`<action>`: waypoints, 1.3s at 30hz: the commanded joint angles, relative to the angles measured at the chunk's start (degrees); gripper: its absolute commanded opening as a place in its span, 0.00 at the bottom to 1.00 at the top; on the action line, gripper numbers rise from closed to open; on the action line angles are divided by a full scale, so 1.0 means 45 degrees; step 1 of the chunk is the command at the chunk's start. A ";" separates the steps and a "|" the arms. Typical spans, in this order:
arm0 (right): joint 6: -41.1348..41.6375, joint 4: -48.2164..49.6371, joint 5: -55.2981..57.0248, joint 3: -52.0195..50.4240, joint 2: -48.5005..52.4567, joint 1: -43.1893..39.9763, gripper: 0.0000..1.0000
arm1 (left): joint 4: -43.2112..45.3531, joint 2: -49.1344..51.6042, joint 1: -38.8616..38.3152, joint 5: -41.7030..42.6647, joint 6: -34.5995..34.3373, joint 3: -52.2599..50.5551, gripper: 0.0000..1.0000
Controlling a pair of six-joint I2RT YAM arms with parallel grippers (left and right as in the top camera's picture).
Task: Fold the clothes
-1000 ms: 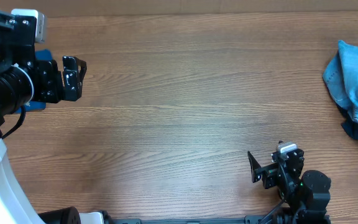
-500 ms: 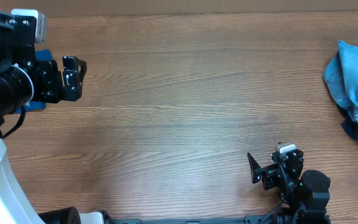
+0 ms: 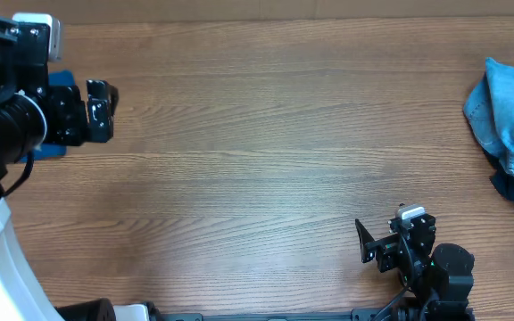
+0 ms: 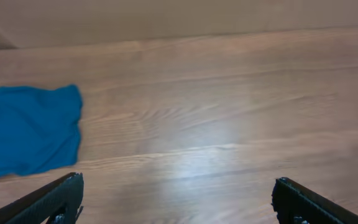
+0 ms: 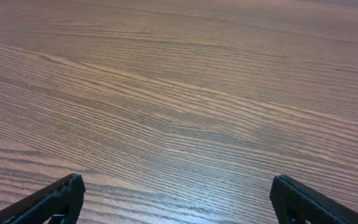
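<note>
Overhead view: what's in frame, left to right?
left gripper with jaws open → right gripper, jaws open, near the front edge → crumpled light-blue clothes at the right edge.

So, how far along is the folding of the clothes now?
Possibly done: one blue garment lies flat at the left side of the table, but its folds cannot be seen. In hand: nothing; the left gripper and the right gripper are both open and empty. Left: the crumpled pile of light-blue clothes at the right edge.
</note>
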 commanded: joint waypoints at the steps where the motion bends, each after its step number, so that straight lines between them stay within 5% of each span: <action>1: 0.0010 0.0044 0.0092 -0.0078 -0.0151 0.0053 1.00 | 0.1996 -0.0573 -0.0136 -0.0563 0.0335 -0.1749 1.00; 7: 0.0010 0.0044 0.0092 -0.0078 -0.0151 0.0053 1.00 | 0.6999 -0.2351 -0.1112 0.1676 0.2662 -0.6557 1.00; 12: 0.0010 0.0044 0.0092 -0.0078 -0.0151 0.0053 1.00 | 0.9666 -0.3861 -0.2331 0.1768 0.3920 -1.0098 1.00; 39: 0.0010 0.0044 0.0092 -0.0078 -0.0151 0.0053 1.00 | 1.6577 -1.4440 -0.2812 0.1797 0.4255 -2.4849 1.00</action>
